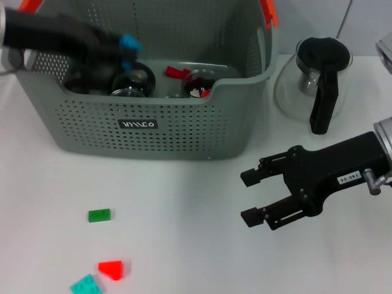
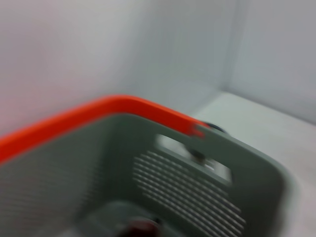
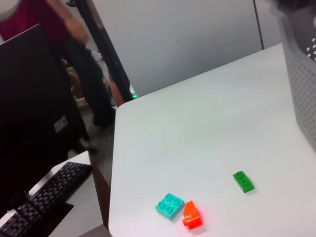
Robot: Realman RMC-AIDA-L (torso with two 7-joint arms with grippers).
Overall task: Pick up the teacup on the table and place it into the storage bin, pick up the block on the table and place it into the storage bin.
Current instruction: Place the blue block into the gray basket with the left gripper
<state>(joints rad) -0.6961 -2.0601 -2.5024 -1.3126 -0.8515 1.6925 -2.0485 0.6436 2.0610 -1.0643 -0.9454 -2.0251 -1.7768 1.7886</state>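
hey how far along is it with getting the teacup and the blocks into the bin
Glass cups and a red piece already lie in the grey-green perforated storage bin. The left gripper is inside it, over those cups. The right gripper hangs open above the table. The green block, red block and teal block remain outside.

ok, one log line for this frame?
left pincer: inside grey-green perforated plastic bin | right pincer: open, over table | small green block: on table

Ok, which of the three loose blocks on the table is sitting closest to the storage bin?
The green block. It lies alone, nearer the storage bin, while the red block and the teal block sit together farther away at the table's near edge.
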